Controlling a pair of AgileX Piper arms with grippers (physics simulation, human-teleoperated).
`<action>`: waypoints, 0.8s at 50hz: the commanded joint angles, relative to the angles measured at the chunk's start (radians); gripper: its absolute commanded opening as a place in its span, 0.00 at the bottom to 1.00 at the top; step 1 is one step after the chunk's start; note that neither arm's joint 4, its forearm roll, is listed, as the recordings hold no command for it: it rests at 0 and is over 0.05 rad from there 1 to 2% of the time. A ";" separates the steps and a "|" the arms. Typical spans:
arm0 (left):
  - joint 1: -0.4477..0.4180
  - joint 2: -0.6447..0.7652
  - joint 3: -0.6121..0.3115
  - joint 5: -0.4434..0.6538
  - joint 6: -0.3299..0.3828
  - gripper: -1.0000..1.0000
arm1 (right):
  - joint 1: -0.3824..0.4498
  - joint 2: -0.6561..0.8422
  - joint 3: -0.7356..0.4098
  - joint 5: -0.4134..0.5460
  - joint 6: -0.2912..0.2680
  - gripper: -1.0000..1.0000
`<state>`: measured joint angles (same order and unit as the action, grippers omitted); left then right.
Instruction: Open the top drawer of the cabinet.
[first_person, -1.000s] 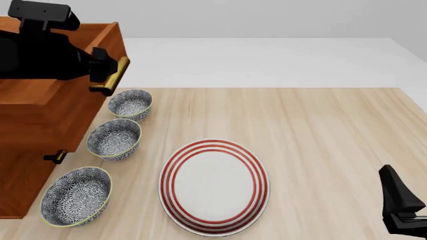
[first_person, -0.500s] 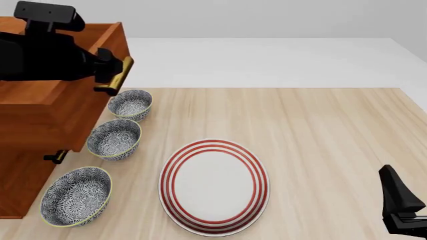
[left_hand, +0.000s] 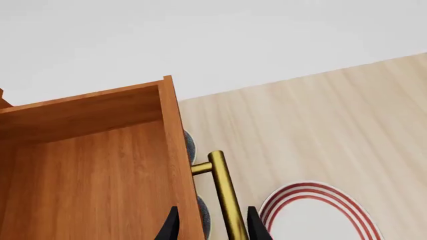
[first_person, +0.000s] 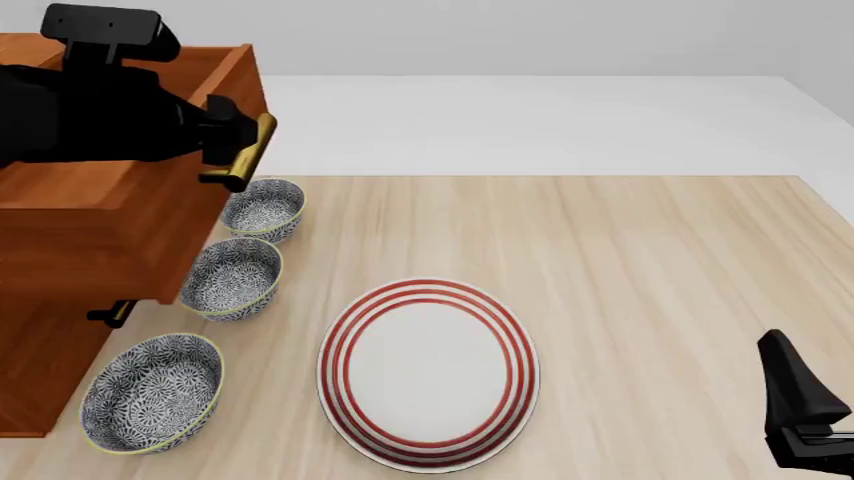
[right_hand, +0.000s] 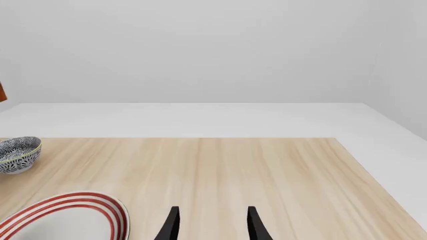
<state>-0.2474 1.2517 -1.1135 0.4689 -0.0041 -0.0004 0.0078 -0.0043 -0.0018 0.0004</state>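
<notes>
Three patterned bowls stand in a row along the left edge of the worktop (first_person: 641, 250), just beside the cabinet (first_person: 40, 350): the far bowl (first_person: 263, 210), the middle bowl (first_person: 231, 278) and the near bowl (first_person: 151, 392). The cabinet stands at the worktop's left edge, and its top drawer (first_person: 107, 220) juts out from the cabinet front toward the middle of the worktop, overhanging the inner rims of the far and middle bowls. The left gripper (first_person: 230, 140) reaches over the drawer from the left, and its two dark fingers sit on either side of the brass handle (first_person: 250, 152) on the drawer front; in the left wrist view the handle (left_hand: 225, 197) runs between the fingertips with the drawer's wooden front (left_hand: 175, 165) next to it, and the left gripper (left_hand: 212, 231) is open around the bar. A lower drawer's brass handle (first_person: 112, 314) shows below the overhang. A red-ringed plate (first_person: 427, 372) lies near the worktop's near edge, a little left of centre and right of the bowls. The right gripper (right_hand: 212, 227) hangs by the near right corner with its fingers parted and nothing between them, well apart from the plate (right_hand: 73, 220) and from the cabinet.
</notes>
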 joint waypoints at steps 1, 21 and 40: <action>-0.024 0.038 0.039 0.013 0.007 1.00 | 0.000 0.000 0.000 0.000 0.000 1.00; -0.054 0.033 0.059 0.009 0.006 1.00 | 0.000 0.000 0.000 0.000 0.000 1.00; -0.084 0.026 0.077 0.002 -0.005 1.00 | 0.000 0.000 0.000 0.000 0.000 1.00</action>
<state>-0.2931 1.2589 -1.1156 0.4563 -0.0701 -0.0003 0.0078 -0.0043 -0.0018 0.0003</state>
